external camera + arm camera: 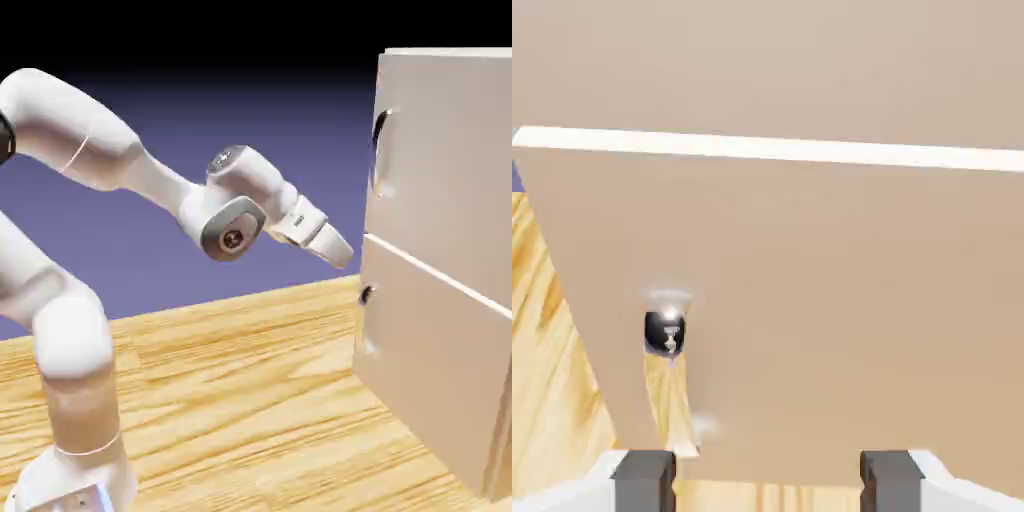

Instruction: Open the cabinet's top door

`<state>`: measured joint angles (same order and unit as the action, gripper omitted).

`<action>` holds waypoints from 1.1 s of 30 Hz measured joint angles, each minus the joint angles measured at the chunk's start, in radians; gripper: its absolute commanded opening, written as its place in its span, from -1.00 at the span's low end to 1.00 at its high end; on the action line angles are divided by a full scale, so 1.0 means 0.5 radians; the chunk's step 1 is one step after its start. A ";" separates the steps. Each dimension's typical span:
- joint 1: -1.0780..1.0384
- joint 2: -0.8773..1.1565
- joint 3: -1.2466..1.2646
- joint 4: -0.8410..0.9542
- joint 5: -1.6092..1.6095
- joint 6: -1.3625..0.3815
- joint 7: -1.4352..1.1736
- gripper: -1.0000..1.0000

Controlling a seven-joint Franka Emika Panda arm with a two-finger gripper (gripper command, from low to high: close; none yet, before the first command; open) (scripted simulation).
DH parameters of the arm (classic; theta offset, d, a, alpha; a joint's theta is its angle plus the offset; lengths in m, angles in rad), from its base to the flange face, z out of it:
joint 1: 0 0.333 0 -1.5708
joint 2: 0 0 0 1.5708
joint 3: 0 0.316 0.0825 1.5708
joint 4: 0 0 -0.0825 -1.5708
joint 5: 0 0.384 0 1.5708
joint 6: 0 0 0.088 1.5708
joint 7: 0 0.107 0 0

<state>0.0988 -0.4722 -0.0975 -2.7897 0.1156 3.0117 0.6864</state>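
Door [445,150], flat pale beige, upper right of the exterior view, shows its curved grey handle [379,128]; both views reveal the lower panel's round dark knob [665,332]. Hand [340,250] spread, empty.

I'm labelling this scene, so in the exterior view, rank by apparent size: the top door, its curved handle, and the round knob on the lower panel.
1. The door, by far the largest.
2. The handle, a slim arch.
3. The knob, a small dark dot.

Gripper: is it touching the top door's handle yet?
No. In the exterior view the gripper hangs apart from the cabinet, below the grey handle on the door.
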 measured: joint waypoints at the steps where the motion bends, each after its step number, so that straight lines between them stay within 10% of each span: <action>1: 0.064 0.072 -0.072 0.015 0.086 -0.019 -0.041 0.00; 33: 2.122 2.392 -2.386 0.496 2.830 -0.620 -1.337 0.00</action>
<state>1.1600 0.7240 -1.2903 -2.5416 1.5304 2.7018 0.0178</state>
